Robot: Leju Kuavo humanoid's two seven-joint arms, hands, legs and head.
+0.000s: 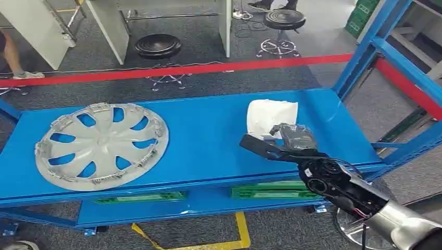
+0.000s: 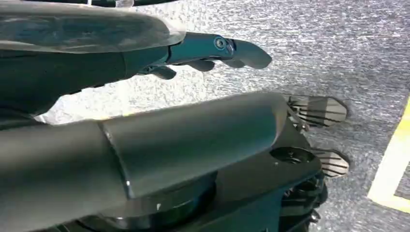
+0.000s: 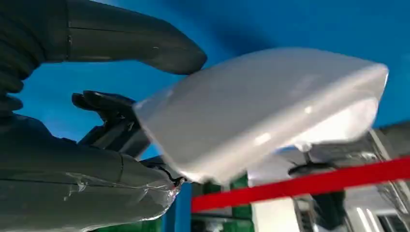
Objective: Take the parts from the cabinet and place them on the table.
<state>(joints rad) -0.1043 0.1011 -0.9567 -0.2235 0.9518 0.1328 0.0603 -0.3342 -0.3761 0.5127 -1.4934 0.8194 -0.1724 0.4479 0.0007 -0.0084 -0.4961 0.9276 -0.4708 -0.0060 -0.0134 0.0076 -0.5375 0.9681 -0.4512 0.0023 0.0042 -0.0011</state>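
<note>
Head view: white part [image 1: 271, 117] gripped by right hand [image 1: 293, 139], seemingly just above blue shelf [image 1: 208, 140] for carrying; left hand [image 2: 203, 53] held loosely open, nothing grasped.

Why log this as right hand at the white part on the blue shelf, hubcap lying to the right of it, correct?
Not quite. In the head view the hubcap lies to the left of the white part, not the right. The right hand is at the white part on the blue shelf, as stated.
</note>
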